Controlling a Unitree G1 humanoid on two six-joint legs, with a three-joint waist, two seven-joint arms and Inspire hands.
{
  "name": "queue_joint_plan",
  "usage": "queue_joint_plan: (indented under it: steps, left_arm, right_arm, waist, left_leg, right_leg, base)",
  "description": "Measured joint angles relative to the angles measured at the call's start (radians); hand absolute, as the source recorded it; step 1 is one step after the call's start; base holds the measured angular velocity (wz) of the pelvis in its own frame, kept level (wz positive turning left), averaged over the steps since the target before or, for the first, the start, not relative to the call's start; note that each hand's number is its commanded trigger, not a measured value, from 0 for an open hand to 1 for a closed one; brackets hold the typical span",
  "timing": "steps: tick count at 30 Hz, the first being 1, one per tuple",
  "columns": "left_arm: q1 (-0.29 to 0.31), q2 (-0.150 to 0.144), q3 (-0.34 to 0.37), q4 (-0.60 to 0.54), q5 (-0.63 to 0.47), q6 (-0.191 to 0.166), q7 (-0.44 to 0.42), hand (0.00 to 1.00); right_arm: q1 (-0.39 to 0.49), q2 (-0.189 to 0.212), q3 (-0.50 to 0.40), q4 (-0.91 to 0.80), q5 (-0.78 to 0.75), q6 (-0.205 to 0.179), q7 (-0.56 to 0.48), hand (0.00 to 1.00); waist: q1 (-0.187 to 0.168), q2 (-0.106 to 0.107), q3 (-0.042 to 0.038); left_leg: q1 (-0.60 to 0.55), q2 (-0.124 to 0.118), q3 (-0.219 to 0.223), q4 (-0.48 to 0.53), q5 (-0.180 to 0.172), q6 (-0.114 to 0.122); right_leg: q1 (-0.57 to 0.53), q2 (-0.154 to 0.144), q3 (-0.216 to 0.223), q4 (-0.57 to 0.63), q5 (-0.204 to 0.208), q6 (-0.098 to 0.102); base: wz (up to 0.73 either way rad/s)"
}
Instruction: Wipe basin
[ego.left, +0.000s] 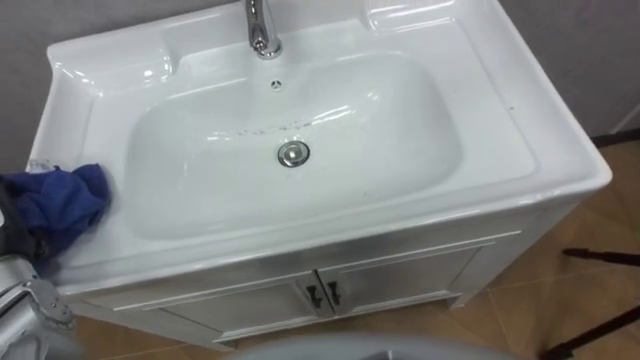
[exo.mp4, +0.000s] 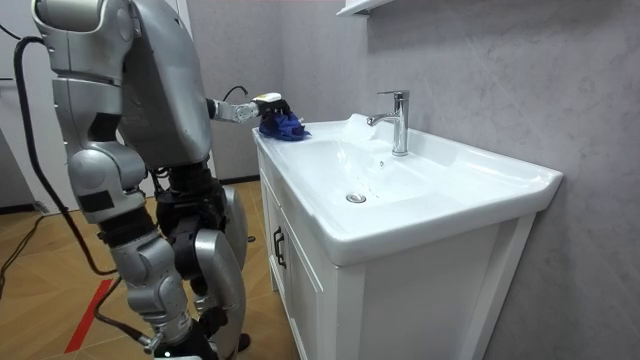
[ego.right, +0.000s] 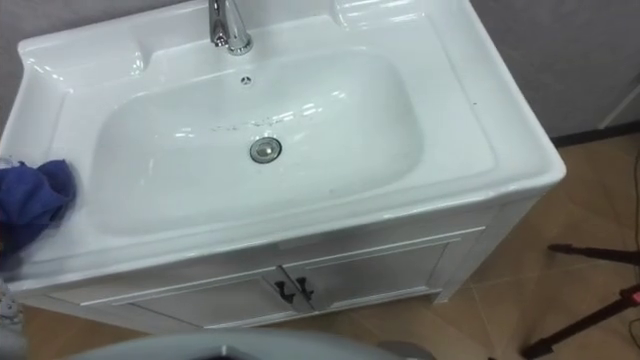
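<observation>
Should the blue cloth (ego.left: 62, 198) be loosely held, it could be dragged off the rim of the basin (ego.left: 520, 130), far left of the tap (ego.left: 262, 28), leaving the bowl unwiped. The left hand (exo.mp4: 267, 101) is closed on the cloth, but how firm its grip is cannot be told. The cloth is seen crumpled, soft and deep blue.

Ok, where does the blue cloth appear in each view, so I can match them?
Left eye view: blue cloth at the left edge, on the basin rim.
Right eye view: cloth at the left edge, same rim.
Room view: cloth on the rim's far corner, near the robot.
Shared landmark: the faucet.
</observation>
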Motion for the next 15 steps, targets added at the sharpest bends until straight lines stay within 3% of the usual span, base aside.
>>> queue_joint_plan:
  steps: [4,8,15]
  left_arm:
    - [0.007,-0.008,-0.007,0.031,0.000,-0.006,0.050,0.00]
    - [0.006,-0.011,-0.009,0.070,0.000,-0.018,0.083,0.00]
    - [-0.005,-0.012,-0.011,0.076,0.000,-0.019,0.085,0.00]
  right_arm:
    - [0.009,-0.001,-0.002,0.006,0.003,0.002,-0.021,0.00]
    - [0.009,-0.001,-0.002,0.011,-0.002,0.019,-0.021,0.00]
    - [0.008,-0.001,-0.001,0.009,-0.023,0.035,-0.021,0.00]
  waist:
    - [-0.001,-0.001,-0.0012]
    - [-0.003,0.001,-0.0120]
    - [-0.006,0.000,-0.0132]
  left_leg:
    - [0.014,0.000,0.000,-0.002,0.000,0.000]
    - [0.020,0.001,0.000,-0.007,0.001,0.000]
    - [0.028,0.001,0.002,-0.009,0.001,0.000]
  right_leg:
    - [0.013,0.000,0.002,-0.002,-0.002,-0.002]
    - [0.015,0.001,0.002,0.000,-0.004,-0.003]
    - [0.023,0.001,0.003,0.002,-0.006,-0.001]
  base:
    - [-0.05]
    - [0.00]
    - [0.01]
